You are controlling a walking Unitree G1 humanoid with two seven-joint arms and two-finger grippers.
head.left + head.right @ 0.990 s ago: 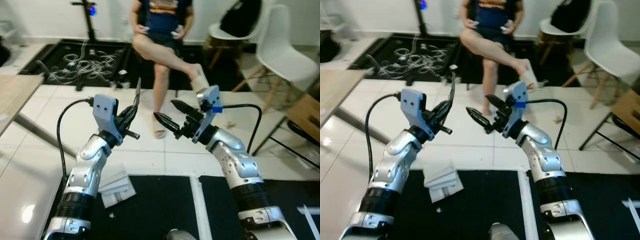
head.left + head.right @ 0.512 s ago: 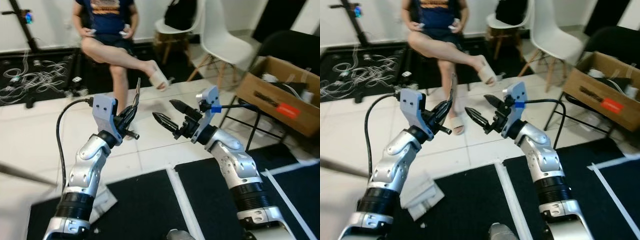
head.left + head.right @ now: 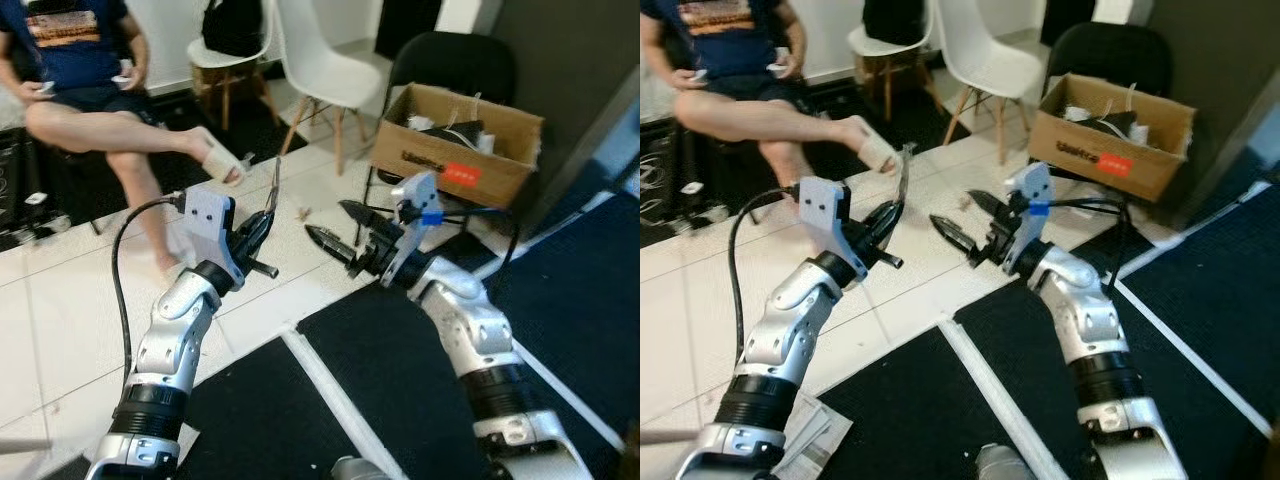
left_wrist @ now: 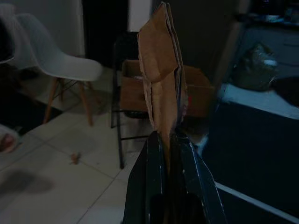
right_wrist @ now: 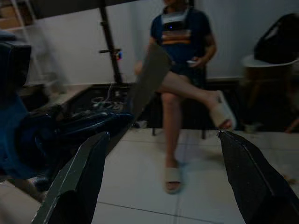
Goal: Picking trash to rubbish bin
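My left gripper [image 3: 262, 228] is raised in front of me, shut on a thin flat piece of brown cardboard [image 3: 273, 187] that stands upright between its fingers. The cardboard [image 4: 160, 74] rises edge-on from the black fingers [image 4: 148, 172] in the left wrist view. My right gripper [image 3: 335, 229] is held up beside it, a short way to the right, open and holding nothing. Its two fingers [image 5: 77, 175] stand wide apart in the right wrist view.
A brown cardboard box [image 3: 458, 145] of bits rests on a black folding chair [image 3: 452, 75] ahead right. White chairs [image 3: 318, 65] stand behind. A seated person [image 3: 85, 95] with crossed legs is at the left. Black mats [image 3: 420, 380] cover the tiled floor [image 3: 60, 320]; folded paper [image 3: 805, 435] lies lower left.
The camera has swung to the right: the person slid to the left edge and the box on the black chair came into view. Both grippers keep their pose, the left still holding the cardboard.
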